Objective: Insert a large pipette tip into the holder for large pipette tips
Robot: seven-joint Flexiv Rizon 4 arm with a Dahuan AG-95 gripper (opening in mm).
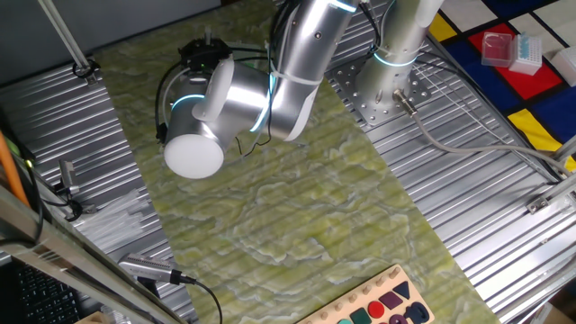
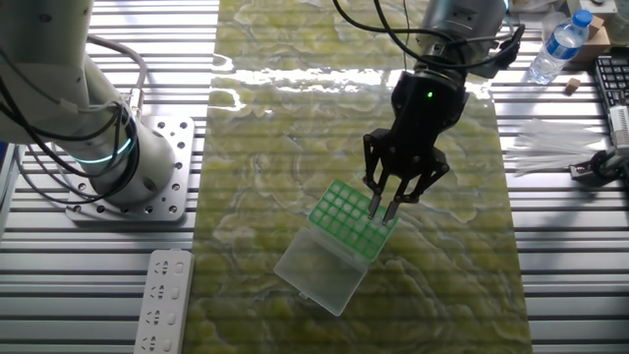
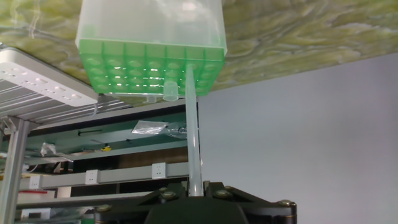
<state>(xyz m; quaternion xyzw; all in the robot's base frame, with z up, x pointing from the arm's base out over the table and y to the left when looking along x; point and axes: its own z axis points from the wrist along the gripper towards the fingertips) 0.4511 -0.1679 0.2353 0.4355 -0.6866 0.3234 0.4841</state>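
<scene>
My gripper [image 2: 384, 208] hangs over the right end of the holder for large pipette tips [image 2: 339, 211], a green gridded box whose clear lid [image 2: 316, 270] lies open toward the front. In the hand view the gripper [image 3: 194, 190] is shut on the large pipette tip [image 3: 193, 137], a thin clear sliver. Its narrow end reaches the green grid [image 3: 134, 65] near the holder's edge. I cannot tell whether it is inside a hole. Another short clear stub [image 3: 170, 93] sticks out of the grid beside it. In one fixed view the arm [image 1: 243, 94] hides the holder.
A second arm's base [image 2: 118, 167] and a white power strip [image 2: 162, 300] stand left of the green mat. Clear plastic pieces [image 2: 550, 143] and a water bottle [image 2: 555, 44] are to the right. A red box [image 1: 498, 45] and a blue-and-white box [image 1: 529, 54] sit far off.
</scene>
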